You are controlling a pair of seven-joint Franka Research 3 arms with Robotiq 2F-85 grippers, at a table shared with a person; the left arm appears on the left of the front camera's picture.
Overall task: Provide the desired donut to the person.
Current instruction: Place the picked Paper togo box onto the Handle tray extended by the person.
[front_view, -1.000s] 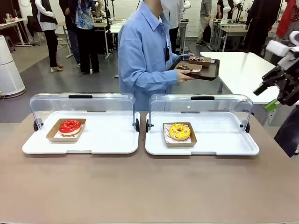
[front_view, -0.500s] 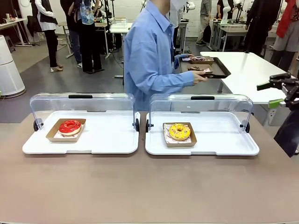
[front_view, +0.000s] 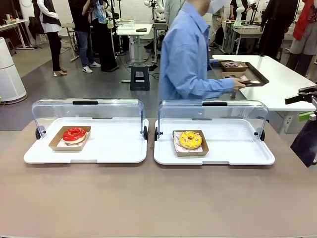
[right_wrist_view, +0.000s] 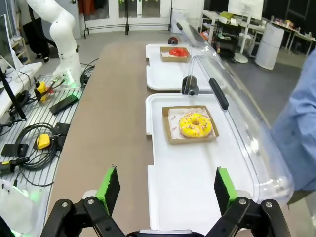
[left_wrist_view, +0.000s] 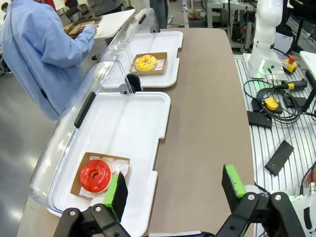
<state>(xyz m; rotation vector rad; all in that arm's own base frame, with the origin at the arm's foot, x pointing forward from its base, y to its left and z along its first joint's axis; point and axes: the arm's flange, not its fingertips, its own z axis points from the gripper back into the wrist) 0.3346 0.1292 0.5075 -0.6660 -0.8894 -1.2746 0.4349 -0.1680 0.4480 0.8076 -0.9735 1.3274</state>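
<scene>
While the person [front_view: 190, 54] stands beyond the covers holding a dark tray [front_view: 245, 74] | left tool [left_wrist_view: 173, 192] released, red donut [left_wrist_view: 95, 175] just ahead-left | right tool [right_wrist_view: 164, 190] released, yellow donut [right_wrist_view: 195, 124] ahead.

The left tool [left_wrist_view: 173, 192] hangs with its green-padded fingers spread wide and nothing between them. The right tool [right_wrist_view: 164, 190] is likewise spread wide and empty, and the right arm [front_view: 308, 124] shows at the far right edge of the front view.

Bright, even overhead room light, soft shadows, faint glare on clear lids [front_view: 88, 110], wide-angle wrist-view bending.
</scene>
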